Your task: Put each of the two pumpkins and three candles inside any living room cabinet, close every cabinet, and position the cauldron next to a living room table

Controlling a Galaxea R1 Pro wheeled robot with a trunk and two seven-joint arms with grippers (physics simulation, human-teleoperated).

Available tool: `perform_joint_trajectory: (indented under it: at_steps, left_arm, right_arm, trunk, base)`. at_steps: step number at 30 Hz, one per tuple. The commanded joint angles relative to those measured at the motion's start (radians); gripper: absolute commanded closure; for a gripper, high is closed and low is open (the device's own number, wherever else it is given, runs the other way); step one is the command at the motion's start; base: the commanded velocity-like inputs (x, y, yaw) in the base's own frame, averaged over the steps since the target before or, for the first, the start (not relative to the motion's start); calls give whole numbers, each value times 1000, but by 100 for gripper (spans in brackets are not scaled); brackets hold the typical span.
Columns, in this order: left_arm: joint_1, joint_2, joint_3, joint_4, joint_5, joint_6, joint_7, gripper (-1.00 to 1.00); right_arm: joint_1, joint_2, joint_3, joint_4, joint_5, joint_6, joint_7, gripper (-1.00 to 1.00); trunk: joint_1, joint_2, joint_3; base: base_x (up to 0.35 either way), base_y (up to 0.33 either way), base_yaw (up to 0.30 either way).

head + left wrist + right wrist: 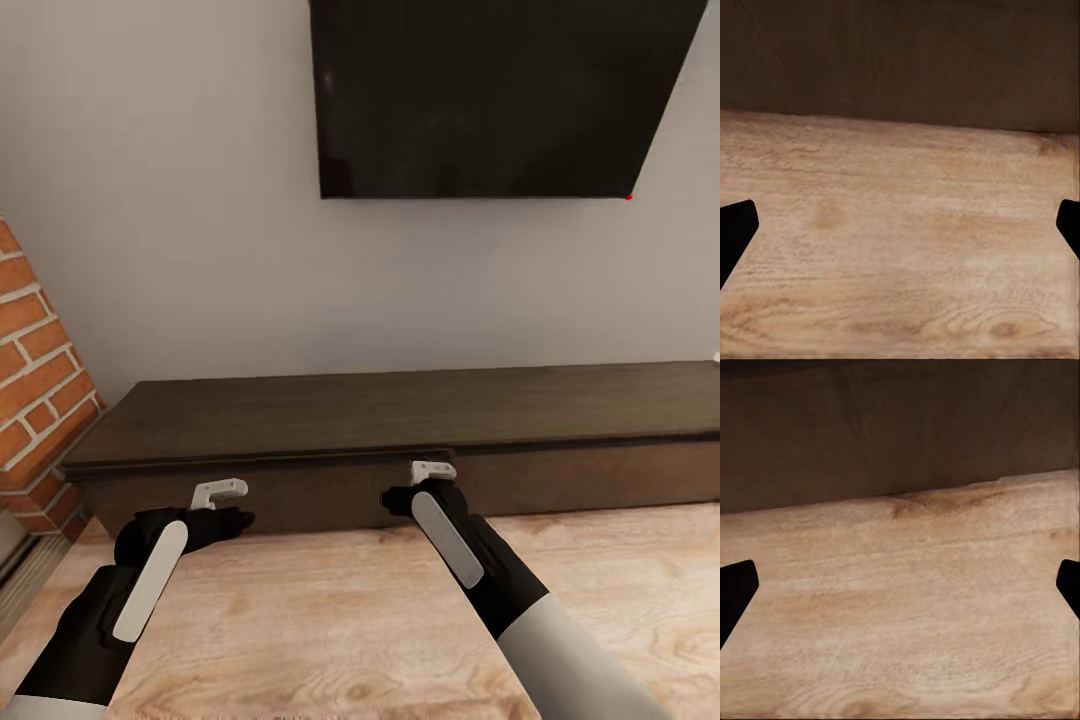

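A long dark-brown cabinet (420, 420) stands on pale wood-plank floor (330, 620), its flat top bare, fronts shut.

Grey wall (200, 200), wood floor (330, 620)

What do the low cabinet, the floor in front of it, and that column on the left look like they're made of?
The cabinet looks like dark-brown wood with a matte finish; faint grain shows on its top. The floor looks like pale wood planks with knots and wavy grain, though it may be laminate. The column looks like red brick with pale mortar joints.

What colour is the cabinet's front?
Dark brown wood on the cabinet, clearest in the head view.
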Motion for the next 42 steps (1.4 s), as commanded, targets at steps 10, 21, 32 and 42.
perform_joint_trajectory:
  at_steps: [10, 21, 32, 42]
  left_arm:
    - [0, 0, -2, 2, 11, 2, 11, -100]
    - [0, -11, -23, 6, 10, 2, 12, -100]
    - [0, -12, -106, 37, 9, 0, 19, -100]
    - [-4, -10, -109, 146, -14, -6, 22, -100]
  right_arm:
    - [-1, -4, -5, 9, -13, 4, -9, -100]
    - [11, -10, -9, 14, -149, 83, -8, -100]
    - [96, -15, -7, 20, -213, 47, -10, -100]
    - [182, -16, -5, 47, -210, -73, 1, -100]
  trunk:
    - [-39, 70, 18]
    - [-81, 147, 38]
    - [-123, 224, 58]
    - [-162, 294, 75]
  base:
    - [-202, 0, -191]
    - [-23, 0, -170]
    - [0, 0, -182]
    - [0, 0, -162]
